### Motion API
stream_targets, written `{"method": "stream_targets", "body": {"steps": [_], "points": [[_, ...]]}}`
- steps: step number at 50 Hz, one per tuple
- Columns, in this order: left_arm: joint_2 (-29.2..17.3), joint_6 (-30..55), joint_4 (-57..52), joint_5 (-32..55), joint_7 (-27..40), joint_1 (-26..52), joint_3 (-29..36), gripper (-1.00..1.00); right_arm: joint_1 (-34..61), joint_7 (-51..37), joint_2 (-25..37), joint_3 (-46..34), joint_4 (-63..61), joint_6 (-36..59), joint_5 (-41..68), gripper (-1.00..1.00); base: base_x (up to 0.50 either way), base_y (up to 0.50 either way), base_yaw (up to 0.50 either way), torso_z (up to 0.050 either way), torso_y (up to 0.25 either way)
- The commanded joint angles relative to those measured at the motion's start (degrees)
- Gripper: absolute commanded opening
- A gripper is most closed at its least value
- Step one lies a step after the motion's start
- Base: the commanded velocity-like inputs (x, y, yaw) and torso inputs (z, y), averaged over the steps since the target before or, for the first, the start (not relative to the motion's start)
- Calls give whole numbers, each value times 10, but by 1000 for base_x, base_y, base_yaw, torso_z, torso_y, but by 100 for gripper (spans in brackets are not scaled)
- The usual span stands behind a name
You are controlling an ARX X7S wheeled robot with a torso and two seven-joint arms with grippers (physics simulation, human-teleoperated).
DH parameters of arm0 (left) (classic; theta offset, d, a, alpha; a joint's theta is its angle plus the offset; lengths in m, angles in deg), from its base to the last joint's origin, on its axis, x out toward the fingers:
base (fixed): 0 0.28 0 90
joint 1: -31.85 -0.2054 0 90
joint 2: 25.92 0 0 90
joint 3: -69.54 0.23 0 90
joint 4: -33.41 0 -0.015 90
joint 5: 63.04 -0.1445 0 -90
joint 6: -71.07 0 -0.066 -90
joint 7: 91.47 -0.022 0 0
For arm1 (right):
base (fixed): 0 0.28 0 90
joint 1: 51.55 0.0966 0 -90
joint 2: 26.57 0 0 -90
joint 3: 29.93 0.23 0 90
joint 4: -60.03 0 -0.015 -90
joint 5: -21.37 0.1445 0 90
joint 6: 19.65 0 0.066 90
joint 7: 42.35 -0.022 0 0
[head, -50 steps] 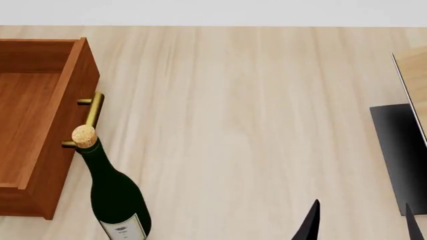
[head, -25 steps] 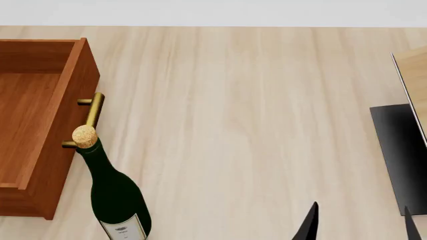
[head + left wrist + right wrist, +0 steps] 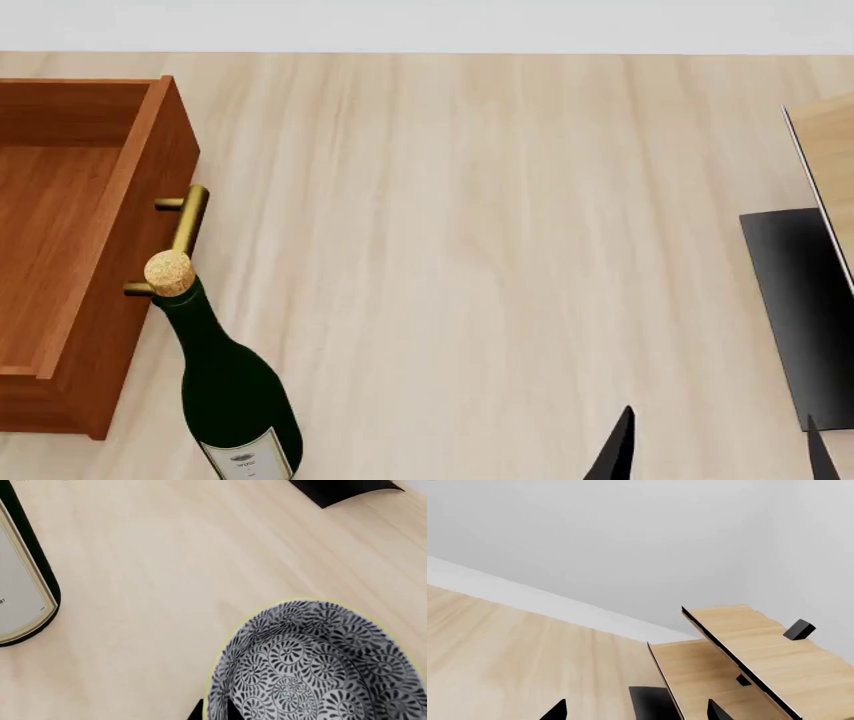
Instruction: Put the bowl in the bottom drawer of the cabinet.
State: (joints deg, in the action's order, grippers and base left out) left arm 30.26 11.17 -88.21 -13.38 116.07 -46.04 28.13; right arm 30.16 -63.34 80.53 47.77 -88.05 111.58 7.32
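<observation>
The speckled bowl (image 3: 320, 660) with its yellowish rim fills the lower part of the left wrist view, just above the pale wooden floor. My left gripper (image 3: 213, 711) is shut on its rim, one fingertip outside and one inside the wall. Neither the bowl nor the left gripper shows in the head view. The bottom drawer (image 3: 67, 230) stands pulled open at the head view's left, its plain wood floor bare and its brass handle (image 3: 180, 240) facing right. The rest of the cabinet is out of view. My right gripper (image 3: 721, 450) (image 3: 637, 712) is open and holds nothing, low at the right.
A dark green corked wine bottle (image 3: 234, 390) stands right in front of the drawer's handle; its label (image 3: 17, 590) is close beside the bowl. A light-wood slanted rack (image 3: 827, 160) on a black base (image 3: 801, 300) is at the right. Pale wooden floor lies between.
The right gripper's fingertips have sunk slightly toward the bottom edge of the head view. The drawer, bottle and rack have not moved.
</observation>
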Motion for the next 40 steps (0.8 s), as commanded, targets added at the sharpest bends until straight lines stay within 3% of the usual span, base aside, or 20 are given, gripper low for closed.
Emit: {"method": "stream_targets", "body": {"steps": [1,15,40], "points": [[-13,5,-21,7,20,-1,-11,-100,5,5,-1,3,3,0,1,100,10,0,0,0,0],[-64,66,-178,56,83,26,-16,-100,54,17,2,21,62,-25,25,100,0,0,0,0,0],[-99,130,-250,83,143,99,-34,-100,158,27,12,41,232,-108,66,100,0,0,0,0,0]]}}
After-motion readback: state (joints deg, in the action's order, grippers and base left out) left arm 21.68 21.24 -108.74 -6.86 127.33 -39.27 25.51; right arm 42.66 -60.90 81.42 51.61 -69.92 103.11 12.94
